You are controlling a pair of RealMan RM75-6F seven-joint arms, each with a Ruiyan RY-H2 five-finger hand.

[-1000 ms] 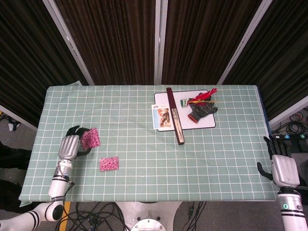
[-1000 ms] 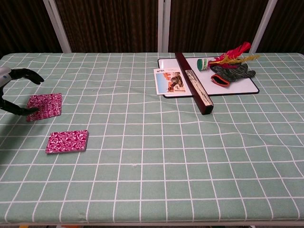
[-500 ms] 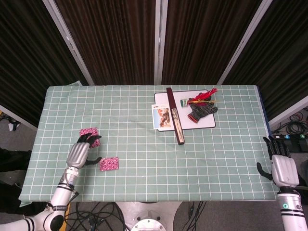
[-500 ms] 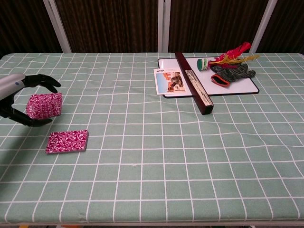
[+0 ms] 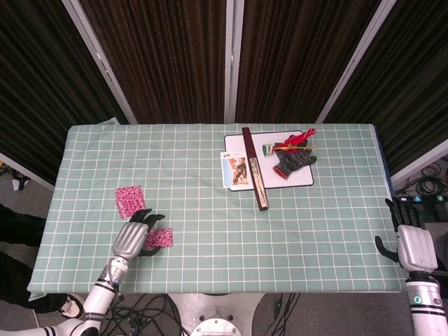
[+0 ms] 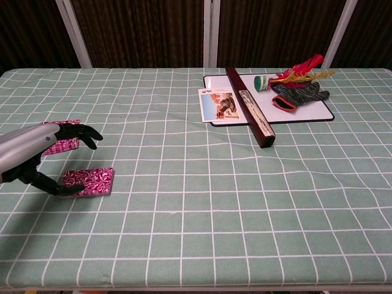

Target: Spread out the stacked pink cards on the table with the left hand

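Since the left hand (image 5: 131, 238) hovers open, holding nothing, lower left of frame, that thin pink patterned card stack (image 5: 159, 238) looks light and slippery; press flat on top, then sweep sideways.

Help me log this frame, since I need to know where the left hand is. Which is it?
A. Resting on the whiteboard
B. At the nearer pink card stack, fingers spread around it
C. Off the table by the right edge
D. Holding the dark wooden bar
B: the left hand sits at the nearer pink stack with its fingers spread, while the other stack lies apart behind it.
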